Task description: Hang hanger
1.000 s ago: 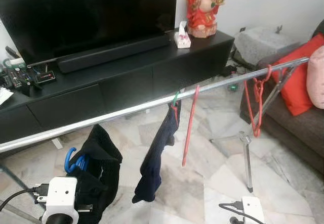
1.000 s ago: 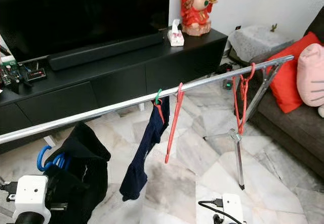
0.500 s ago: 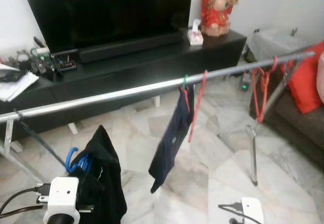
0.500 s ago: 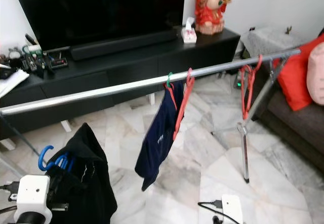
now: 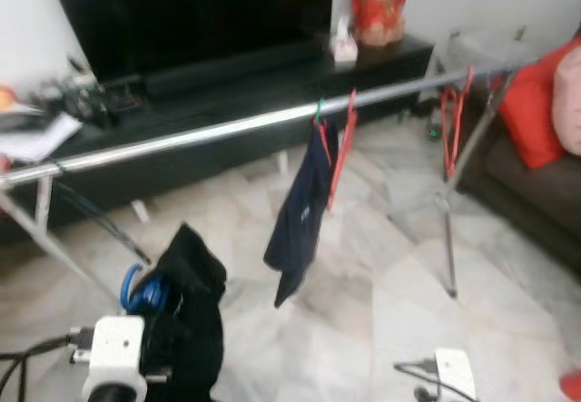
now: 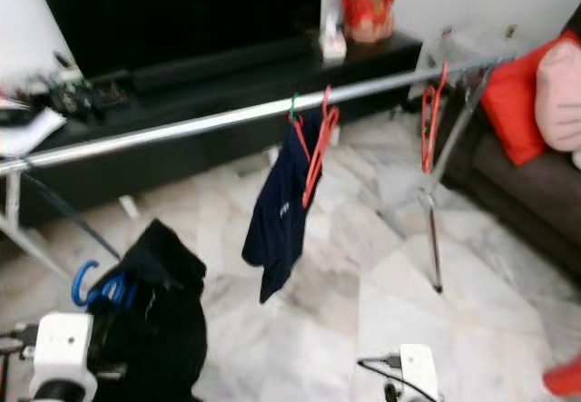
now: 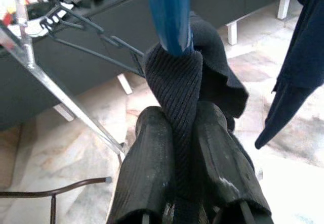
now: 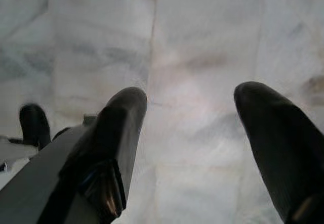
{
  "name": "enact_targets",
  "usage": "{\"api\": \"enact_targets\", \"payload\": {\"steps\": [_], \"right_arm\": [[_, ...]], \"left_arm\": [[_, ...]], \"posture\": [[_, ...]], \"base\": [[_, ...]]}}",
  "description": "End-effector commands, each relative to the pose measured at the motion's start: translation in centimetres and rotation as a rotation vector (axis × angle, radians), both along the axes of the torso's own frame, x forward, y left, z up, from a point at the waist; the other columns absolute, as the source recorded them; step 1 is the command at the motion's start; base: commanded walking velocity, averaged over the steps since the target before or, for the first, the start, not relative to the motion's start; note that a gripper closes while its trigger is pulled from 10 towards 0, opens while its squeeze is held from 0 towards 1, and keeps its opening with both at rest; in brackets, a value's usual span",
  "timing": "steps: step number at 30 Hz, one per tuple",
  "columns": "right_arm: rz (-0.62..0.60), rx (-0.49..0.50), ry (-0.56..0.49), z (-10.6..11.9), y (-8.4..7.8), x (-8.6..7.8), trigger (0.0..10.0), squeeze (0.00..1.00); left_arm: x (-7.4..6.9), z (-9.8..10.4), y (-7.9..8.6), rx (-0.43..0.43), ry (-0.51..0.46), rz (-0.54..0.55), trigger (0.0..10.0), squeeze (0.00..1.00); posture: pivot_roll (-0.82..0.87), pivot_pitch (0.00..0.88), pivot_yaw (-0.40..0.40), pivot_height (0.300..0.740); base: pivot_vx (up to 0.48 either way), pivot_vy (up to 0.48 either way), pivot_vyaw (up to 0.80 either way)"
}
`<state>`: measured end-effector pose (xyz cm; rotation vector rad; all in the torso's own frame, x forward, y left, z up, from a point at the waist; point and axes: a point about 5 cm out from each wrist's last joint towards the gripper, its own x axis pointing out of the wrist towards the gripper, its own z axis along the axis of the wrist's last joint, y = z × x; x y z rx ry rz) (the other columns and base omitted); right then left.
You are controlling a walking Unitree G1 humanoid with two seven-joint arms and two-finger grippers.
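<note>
Blue hanger (image 7: pixel 168 14), black ribbed garment (image 7: pixel 174 82), grey-veined marble floor (image 5: pixel 363 311).

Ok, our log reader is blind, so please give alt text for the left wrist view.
The left gripper pinches a black knitted garment hanging on a blue hanger. Behind are a metal rack leg, a dark TV cabinet and a navy garment over marble floor.

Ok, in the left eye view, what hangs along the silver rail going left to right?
Along the silver rail: navy garment on a green-hooked hanger, then an empty red hanger right beside it, then more empty red hangers near the far stand. The left gripper holds the black garment with its blue hanger below the rail.
</note>
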<state>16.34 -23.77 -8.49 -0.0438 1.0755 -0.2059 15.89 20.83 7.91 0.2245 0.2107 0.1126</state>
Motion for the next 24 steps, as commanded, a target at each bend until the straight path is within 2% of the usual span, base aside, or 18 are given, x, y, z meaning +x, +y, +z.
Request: {"api": "enact_targets", "payload": {"steps": [1,24], "right_arm": [[-0.010,0.008,-0.006,0.07,0.20,0.30,10.0,0.00],[-0.018,0.005,-0.014,0.20,0.22,0.62,10.0,0.00]], "left_arm": [[0.25,0.84,0.22,0.024,-0.033,0.000,10.0,0.00],[0.42,1.02,0.20,0.016,-0.035,0.012,10.0,0.00]], "posture": [[0.00,0.000,0.000,0.740],[0.00,0.000,-0.002,0.740]], "base": [[-0.300,0.000,0.00],[-0.300,0.000,0.00]]}}
